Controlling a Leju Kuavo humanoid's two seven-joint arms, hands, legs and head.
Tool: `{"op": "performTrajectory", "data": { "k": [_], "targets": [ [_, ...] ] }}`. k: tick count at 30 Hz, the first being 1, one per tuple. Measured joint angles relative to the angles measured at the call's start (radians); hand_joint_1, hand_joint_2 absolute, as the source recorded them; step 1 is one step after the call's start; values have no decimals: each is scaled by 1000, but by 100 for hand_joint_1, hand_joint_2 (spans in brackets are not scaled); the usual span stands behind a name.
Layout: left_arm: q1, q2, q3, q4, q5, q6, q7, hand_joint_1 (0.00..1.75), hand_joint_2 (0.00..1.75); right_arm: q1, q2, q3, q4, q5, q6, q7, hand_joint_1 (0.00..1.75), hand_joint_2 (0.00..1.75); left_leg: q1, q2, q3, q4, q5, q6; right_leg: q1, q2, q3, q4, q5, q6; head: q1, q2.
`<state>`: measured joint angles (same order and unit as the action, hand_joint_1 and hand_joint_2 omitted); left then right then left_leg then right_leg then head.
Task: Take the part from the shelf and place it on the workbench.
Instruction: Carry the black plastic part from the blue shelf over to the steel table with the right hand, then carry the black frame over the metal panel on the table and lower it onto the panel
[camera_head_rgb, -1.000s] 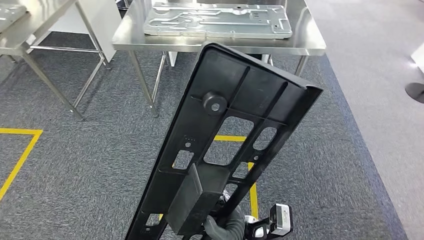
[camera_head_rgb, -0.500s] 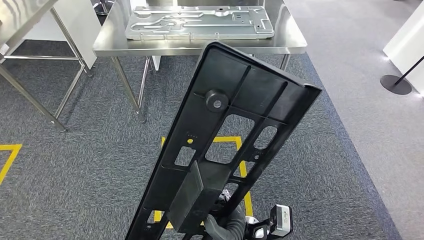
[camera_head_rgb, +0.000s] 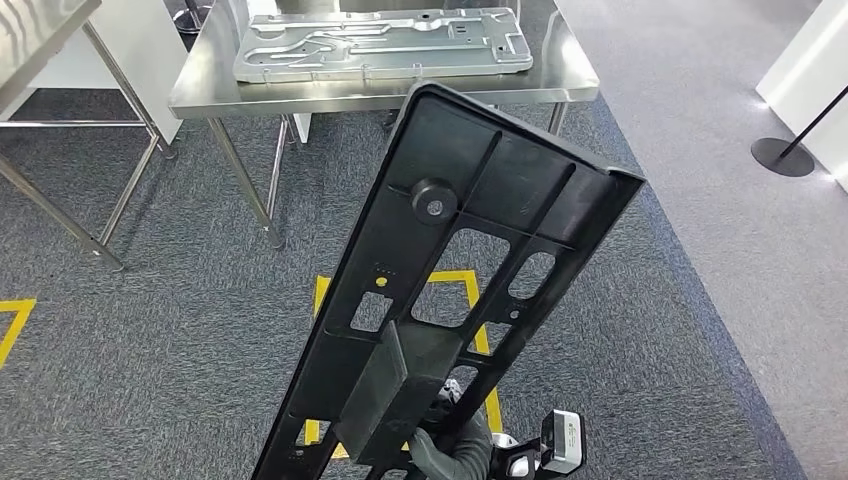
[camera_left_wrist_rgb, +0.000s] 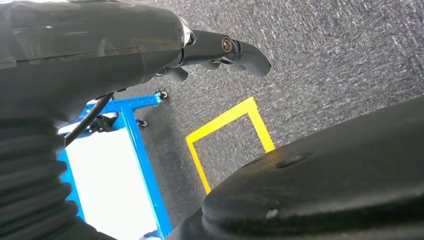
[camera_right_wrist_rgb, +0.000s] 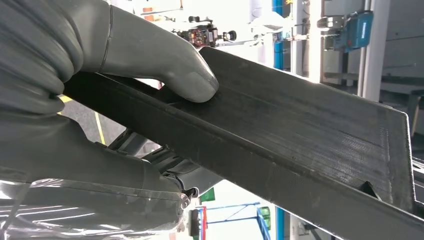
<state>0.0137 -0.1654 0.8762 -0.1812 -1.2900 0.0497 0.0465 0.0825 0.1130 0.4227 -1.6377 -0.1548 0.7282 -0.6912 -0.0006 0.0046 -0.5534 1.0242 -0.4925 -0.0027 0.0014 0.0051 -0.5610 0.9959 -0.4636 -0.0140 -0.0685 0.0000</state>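
The part (camera_head_rgb: 470, 250) is a long black plastic panel with ribs, cut-outs and a round boss. It rises tilted through the middle of the head view. My right hand (camera_head_rgb: 452, 452) grips it at its lower end. In the right wrist view my thumb (camera_right_wrist_rgb: 185, 75) presses on the part's (camera_right_wrist_rgb: 300, 130) flat edge. The steel workbench (camera_head_rgb: 565, 85) stands ahead on the grey carpet, beyond the part's top end. My left hand (camera_left_wrist_rgb: 225, 50) hangs above the carpet, fingers loosely extended, holding nothing.
A large grey metal plate (camera_head_rgb: 380, 45) covers most of the workbench top. A second steel table (camera_head_rgb: 45, 40) stands at far left. A stanchion base (camera_head_rgb: 782, 157) and white panel (camera_head_rgb: 815, 85) are at right. Yellow tape (camera_head_rgb: 470, 280) marks the floor. A blue cart (camera_left_wrist_rgb: 115, 170) stands near my left side.
The whole head view has shifted: the workbench and plate now lie further left, so the camera moved. The part stays the same in my right hand.
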Motion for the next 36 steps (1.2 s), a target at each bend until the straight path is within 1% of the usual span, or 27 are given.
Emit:
{"op": "performTrajectory", "data": {
  "k": [1, 3, 4, 5, 6, 7, 8, 10, 11, 14, 15, 17, 19, 20, 21, 22, 24, 25, 26, 27, 28, 30, 31, 32, 34, 35, 36],
  "targets": [
    [0, 0, 0, 0, 0, 0, -1, 0, 175, 0, 0, 0, -1, 2, 0, 0, 175, 175, 0, -3, -16, 36, -23, -4, -4, 0, 3, -5, 3, -4, 0, 0],
    [-2, 1, 0, 0, 0, 2, -7, 0, 175, 0, 1, 0, -1, 5, -2, 0, 175, 175, 3, -9, -78, 166, -89, -12, -5, 1, 5, -7, 4, -9, 0, 0],
    [-4, 1, 0, 0, 0, 3, -12, 0, 175, 1, 1, 0, -1, 6, -4, 0, 175, 175, 4, -10, -108, 230, -112, -15, -5, 1, 5, -6, 3, -10, 0, 0],
    [-4, 1, 0, 0, -1, 5, -17, 0, 175, 1, 1, 0, -1, 8, -6, 0, 175, 175, 4, -11, -127, 269, -118, -18, -5, 3, 6, -5, 2, -10, 0, 0],
    [-5, 1, 0, 0, -1, 7, -21, 0, 175, 1, 1, 0, -1, 9, -8, 0, 175, 175, 5, -11, -126, 266, -103, -19, -5, 6, 7, -4, 1, -10, 0, 0],
    [-4, 1, 0, 0, -2, 9, -23, 0, 175, 1, 1, 0, -1, 10, -10, 0, 175, 175, 5, -12, -106, 223, -71, -20, -5, 9, 9, -2, -1, -9, 0, 0],
    [-3, 1, 0, 0, -3, 10, -22, 0, 175, 1, 1, 0, -1, 10, -10, 0, 175, 175, 6, -12, -73, 153, -31, -19, -6, 12, 11, 1, -3, -7, 0, 0],
    [0, 1, 0, 0, -3, 11, -22, 0, 175, 1, 0, 0, -1, 10, -11, 0, 175, 175, 6, -12, -14, 29, 15, -11, -2, 18, 11, 7, -9, 0, 0, 0],
    [1, 1, 0, 0, -3, 13, -23, 0, 175, 1, 0, 0, -1, 10, -11, 0, 175, 175, 5, -13, -1, -2, 20, -5, 0, 19, 9, 10, -11, 5, 0, 0],
    [3, 0, 0, 0, -1, 18, -31, 0, 175, 3, -3, 0, -1, 9, -13, -1, 175, 175, 5, -15, -1, -14, 19, 16, 2, 21, 4, 12, -13, 19, 0, 0],
    [4, -1, 0, 0, -1, 20, -33, 0, 175, 3, -4, 0, -1, 9, -14, -2, 175, 175, 6, -14, -1, -16, 21, 21, 1, 18, 1, 23, -21, 25, 0, 0],
    [4, -2, 0, 0, -1, 24, -35, 0, 175, 5, -7, 0, -1, 8, -14, -3, 175, 175, 10, -10, -1, -20, 24, 29, -2, 12, -33, 97, -65, 36, 0, 0],
    [4, -2, 0, 0, -3, 26, -37, 0, 175, 5, -10, 0, -1, 8, -14, -3, 175, 175, 9, -7, -3, -19, 23, 34, -6, 7, -99, 227, -124, 45, 0, 0],
    [5, -2, 0, 0, -4, 27, -37, 0, 175, 6, -11, 0, -1, 8, -15, -3, 175, 175, 9, -6, -3, -19, 23, 35, -7, 6, -124, 274, -136, 46, 0, 0],
    [5, -2, 0, 0, -6, 28, -37, 0, 175, 6, -13, 0, -1, 8, -15, -3, 175, 175, 9, -6, -3, -19, 22, 35, -8, 6, -133, 288, -130, 47, 0, 0],
    [5, -3, 0, 0, -8, 29, -37, 0, 175, 6, -14, 0, -1, 8, -16, -3, 175, 175, 9, -7, -1, -19, 21, 35, -9, 5, -122, 263, -106, 46, 0, 0],
    [4, -3, 0, 0, -16, 31, -38, 0, 175, 5, -15, 0, -3, 9, -21, -2, 175, 175, 8, -8, 4, -19, 19, 31, -8, 3, -61, 134, -39, 39, 0, 0],
    [4, -4, 0, 0, -20, 32, -38, 0, 175, 4, -15, 0, -5, 10, -24, -2, 175, 175, 6, -9, 5, -17, 16, 27, -6, 2, -33, 75, -18, 33, 0, 0],
    [4, -4, 0, 0, -23, 33, -39, 0, 175, 4, -16, 0, -8, 11, -27, -1, 175, 175, 4, -10, 6, -17, 14, 22, -3, 2, -15, 35, -8, 28, 0, 0],
    [4, -5, 0, 0, -24, 33, -39, 0, 175, 4, -16, 0, -10, 11, -28, -1, 175, 175, 3, -10, 6, -16, 12, 16, 0, 2, -9, 18, -8, 23, 0, 0],
    [4, -5, 0, 0, -24, 34, -39, 0, 175, 4, -16, 0, -11, 11, -28, -1, 175, 175, 2, -10, 7, -17, 11, 10, 1, 3, -10, 16, -8, 18, 0, 0],
    [5, -3, 0, 0, -24, 35, -39, 0, 175, 5, -16, 0, -14, 10, -28, -1, 175, 175, 3, -10, 4, -10, 3, -1, -4, 4, -6, 10, -7, 7, 0, 0],
    [5, -3, 0, 0, -24, 35, -39, 0, 175, 5, -16, 0, -15, 10, -28, -1, 175, 175, 3, -11, -6, 15, -13, -6, -7, 4, -2, 7, -6, 2, 0, 0],
    [4, -2, 0, 0, -23, 36, -40, 0, 175, 5, -17, 1, -17, 12, -29, 0, 175, 175, 4, -12, -28, 61, -38, -10, -10, 3, 2, 4, -6, -3, 0, 0],
    [2, -2, 0, 0, -23, 37, -44, 0, 175, 7, -17, 1, -18, 22, -38, 0, 175, 175, 6, -12, -96, 197, -97, -16, -8, 1, 5, 4, -10, -9, 0, 0],
    [0, -2, 0, 0, -22, 37, -46, 0, 175, 8, -17, 1, -18, 31, -45, 0, 175, 175, 6, -12, -127, 252, -111, -18, -6, 2, 7, 4, -12, -11, 0, 0],
    [-1, -2, 0, 0, -22, 37, -48, 0, 175, 10, -17, 1, -18, 42, -52, 0, 175, 175, 6, -12, -143, 275, -106, -19, -6, 3, 10, 5, -14, -11, 0, 0]
  ]
}}
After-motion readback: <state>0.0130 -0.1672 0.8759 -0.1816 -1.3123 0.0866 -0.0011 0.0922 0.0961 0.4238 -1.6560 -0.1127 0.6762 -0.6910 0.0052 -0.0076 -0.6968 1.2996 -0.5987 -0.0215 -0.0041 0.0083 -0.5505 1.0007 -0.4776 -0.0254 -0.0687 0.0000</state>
